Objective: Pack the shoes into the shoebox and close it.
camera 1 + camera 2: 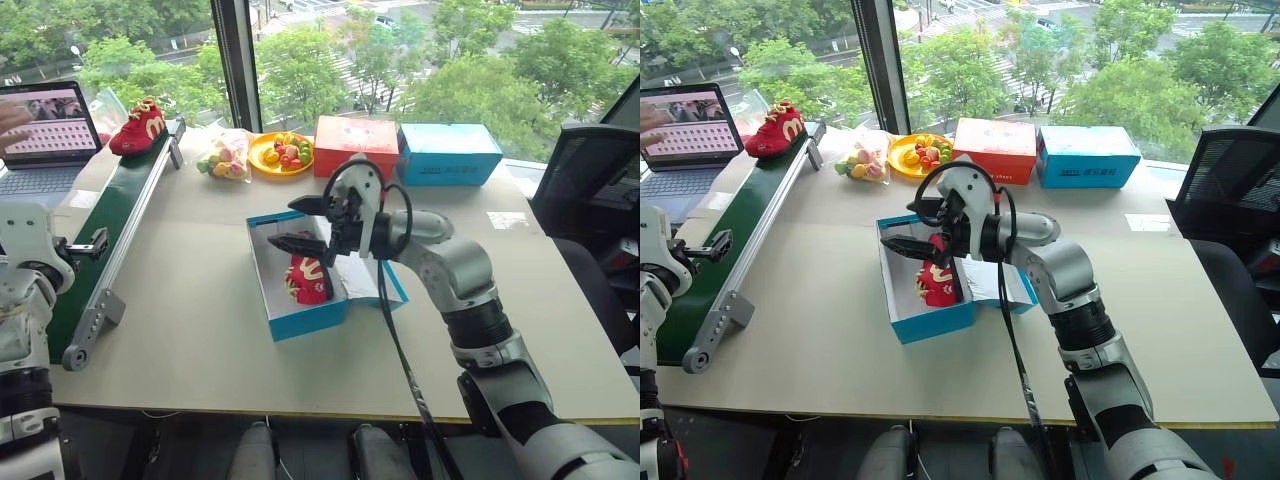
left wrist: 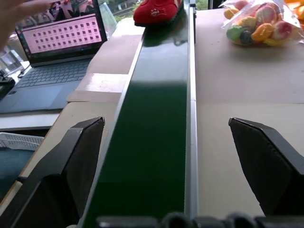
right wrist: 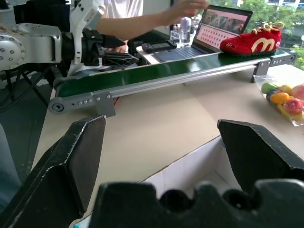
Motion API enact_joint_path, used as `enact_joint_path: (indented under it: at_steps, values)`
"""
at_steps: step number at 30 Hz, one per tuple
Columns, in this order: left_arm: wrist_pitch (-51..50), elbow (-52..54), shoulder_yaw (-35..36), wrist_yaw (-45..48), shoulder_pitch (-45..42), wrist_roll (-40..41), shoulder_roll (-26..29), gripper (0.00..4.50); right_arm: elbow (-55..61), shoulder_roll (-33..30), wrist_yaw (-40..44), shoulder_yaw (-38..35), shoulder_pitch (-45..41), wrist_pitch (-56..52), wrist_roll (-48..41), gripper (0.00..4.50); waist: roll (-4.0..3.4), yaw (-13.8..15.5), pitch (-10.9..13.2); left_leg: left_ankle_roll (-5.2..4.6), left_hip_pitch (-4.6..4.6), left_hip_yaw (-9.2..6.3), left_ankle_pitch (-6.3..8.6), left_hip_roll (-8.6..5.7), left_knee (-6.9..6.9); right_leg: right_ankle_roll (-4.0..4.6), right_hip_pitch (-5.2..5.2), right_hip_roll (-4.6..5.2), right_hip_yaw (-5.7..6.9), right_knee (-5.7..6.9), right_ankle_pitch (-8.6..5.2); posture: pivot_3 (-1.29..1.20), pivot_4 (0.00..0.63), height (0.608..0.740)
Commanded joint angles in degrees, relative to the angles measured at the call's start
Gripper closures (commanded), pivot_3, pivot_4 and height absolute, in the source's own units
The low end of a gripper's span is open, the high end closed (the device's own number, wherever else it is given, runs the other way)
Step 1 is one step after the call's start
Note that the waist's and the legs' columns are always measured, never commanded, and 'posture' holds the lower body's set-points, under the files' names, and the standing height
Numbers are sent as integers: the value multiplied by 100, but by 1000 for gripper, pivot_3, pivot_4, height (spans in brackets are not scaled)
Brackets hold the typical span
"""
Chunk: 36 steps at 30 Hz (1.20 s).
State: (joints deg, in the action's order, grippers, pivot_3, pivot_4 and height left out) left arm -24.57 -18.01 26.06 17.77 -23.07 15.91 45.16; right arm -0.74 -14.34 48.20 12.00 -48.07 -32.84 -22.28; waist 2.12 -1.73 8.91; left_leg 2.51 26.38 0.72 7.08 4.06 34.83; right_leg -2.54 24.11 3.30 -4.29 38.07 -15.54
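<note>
The blue shoebox (image 1: pixel 304 322) stands open in the middle of the table, its lid flap (image 1: pixel 368 282) folded out to the right. One red shoe (image 1: pixel 308 281) lies inside it. The other red shoe (image 1: pixel 138 128) sits at the far end of the green conveyor belt (image 1: pixel 118 205). My right gripper (image 1: pixel 287 224) hovers over the box, pointing left, open and holding nothing. At the near end of the belt my left gripper (image 2: pixel 166 124) is open and empty, facing along the belt toward the far shoe (image 2: pixel 156 10).
At the back stand a red box (image 1: pixel 355 145), a lighter blue box (image 1: pixel 450 155), a yellow plate of fruit (image 1: pixel 282 152) and a bag of fruit (image 1: pixel 225 155). A laptop (image 1: pixel 45 125) with a person's hand (image 1: pixel 10 120) is far left. A black chair (image 1: pixel 590 190) stands at the right.
</note>
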Motion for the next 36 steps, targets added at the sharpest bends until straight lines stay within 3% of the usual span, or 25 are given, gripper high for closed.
enact_joint_path:
  at_steps: [1, 11, 25, 36]
  values:
    - [424, -307, 82, -112, -321, -77, -9, 0, 92, 67, -38, 51, 17, 222, 136, 15, 1, 31, -1, 1, 0, 1, 0, 0, 0, 0, 0, 0, 0, 1, 0, 0, 150, 740]
    - [1272, -1675, 57, 657, -467, -75, 341, 0, 90, 256, -280, 55, 98, 88, 274, 15, 1, 61, -1, 4, 0, 2, -2, 0, -4, 2, 3, 0, 3, 1, 1, 0, 150, 740]
    - [2629, -4196, -415, 1327, -1941, -527, 896, 0, 267, 231, -414, -26, 154, -28, 246, 15, 3, 98, -2, 6, 0, 1, -3, 1, -3, 3, 0, 1, 12, 1, 2, 0, 150, 740]
    - [2782, -5226, -677, 1314, -2715, -878, 1045, 0, 424, 115, -514, -55, 206, -158, 241, 15, 4, 79, -2, 6, 1, 1, -3, 1, -3, 3, 3, 1, 12, 3, 2, 0, 150, 740]
